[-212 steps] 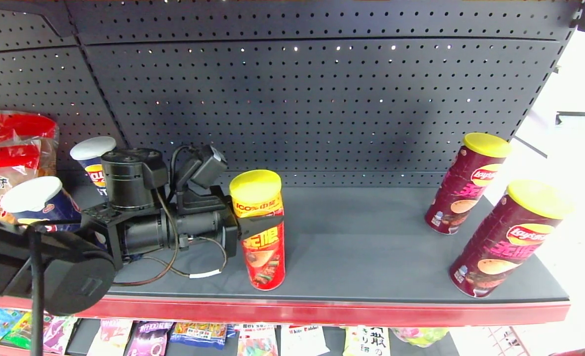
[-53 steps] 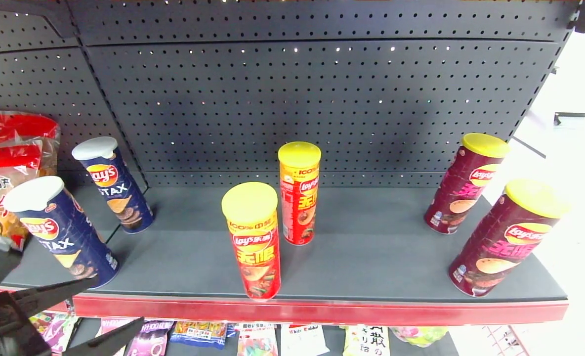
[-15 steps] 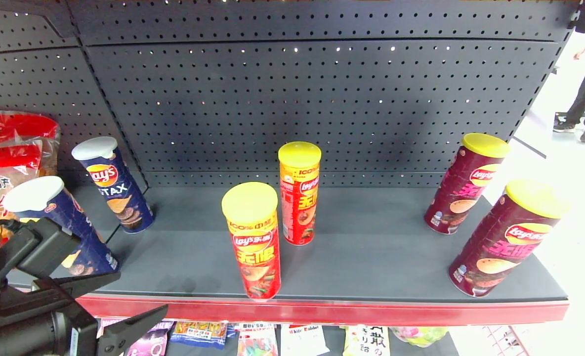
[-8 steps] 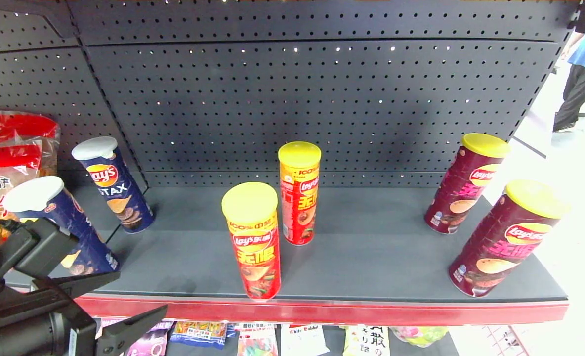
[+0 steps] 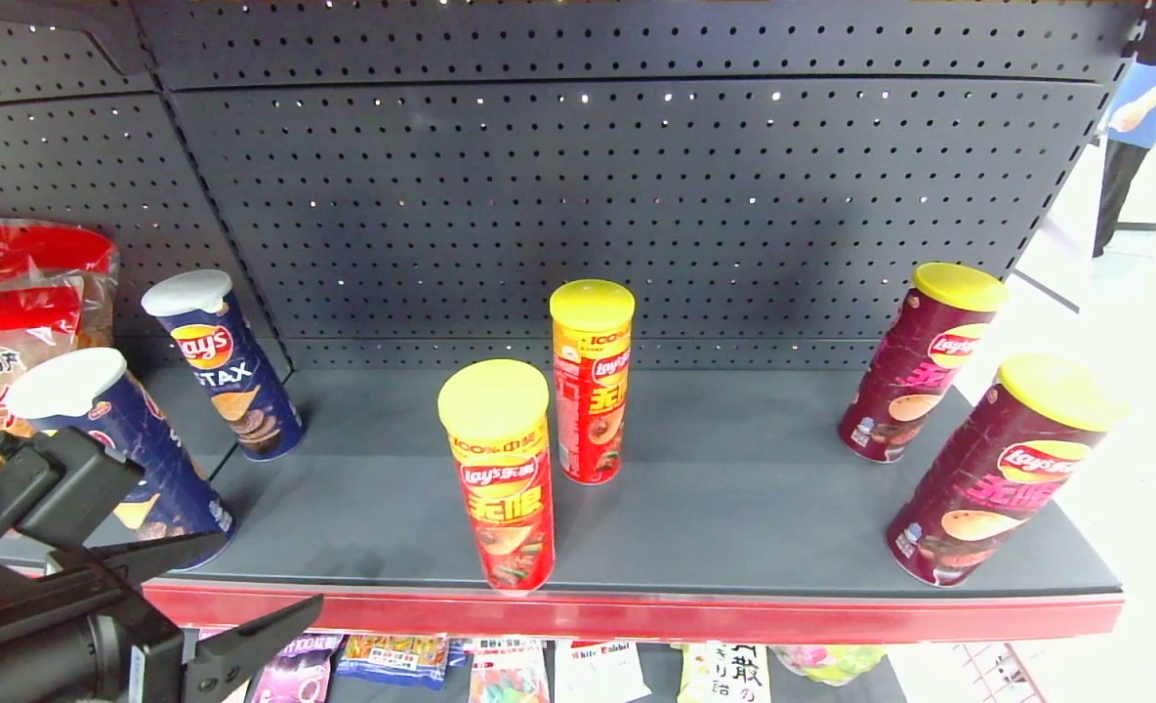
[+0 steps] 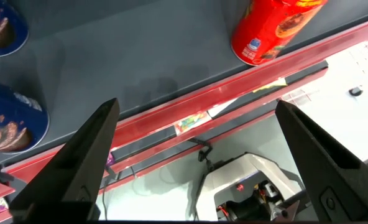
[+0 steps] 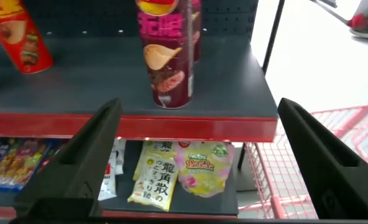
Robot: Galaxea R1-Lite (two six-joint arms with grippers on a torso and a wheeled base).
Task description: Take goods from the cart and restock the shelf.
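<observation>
Two red chip cans with yellow lids stand upright mid-shelf, one at the front [image 5: 500, 478] and one behind it [image 5: 591, 381]. The grey shelf board [image 5: 734, 488] has a red front lip. My left gripper [image 5: 270, 571] is open and empty at the lower left, in front of the lip and below the near blue can [image 5: 114, 454]. In the left wrist view its gripper [image 6: 196, 104] spreads wide over the lip, with the front red can [image 6: 271, 31] beyond. My right gripper [image 7: 199, 102] is open and empty, below the front of the shelf near a maroon can [image 7: 168, 56].
Two maroon cans [image 5: 1003, 469] [image 5: 920, 361] stand at the shelf's right end, a second blue can [image 5: 227, 361] and snack bags [image 5: 12, 312] at the left. Snack packets [image 7: 162, 174] lie on the shelf below. A red wire cart [image 7: 321, 186] is beside it.
Over the last second my left gripper has shifted slightly to the left. Earlier it held the front red can on the shelf; it has let go and drawn back.
</observation>
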